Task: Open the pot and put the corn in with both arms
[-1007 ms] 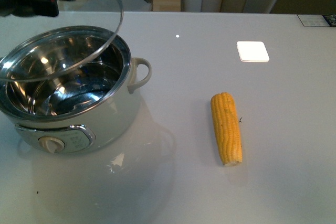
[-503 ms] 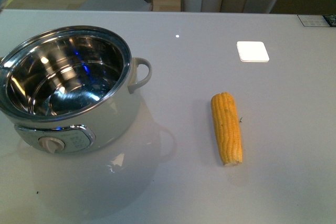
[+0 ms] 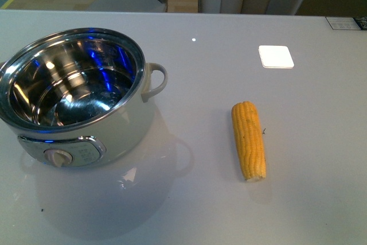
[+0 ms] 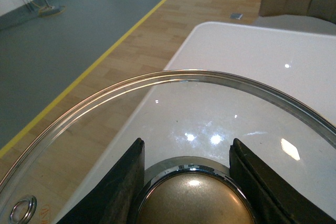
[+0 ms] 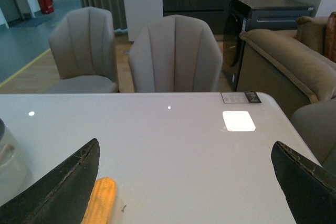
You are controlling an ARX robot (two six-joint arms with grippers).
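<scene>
Left gripper (image 4: 190,179) clamped on the brass-coloured knob (image 4: 194,200) of the glass lid (image 4: 157,85); lid held clear of the pot and out of the front view. Right gripper (image 5: 184,182): fingers spread wide, nothing between them, hanging above the table (image 3: 189,216).

Pot (image 3: 86,124) uncovered, steel bowl empty. Corn (image 3: 248,140) lies flat on the table at the pot's 3 o'clock, well apart from it, pale cut end toward 6 o'clock.

Judgement: opening looks done. Left to do: grasp the corn, carry it across, drop it into the pot. Not yet begun.
</scene>
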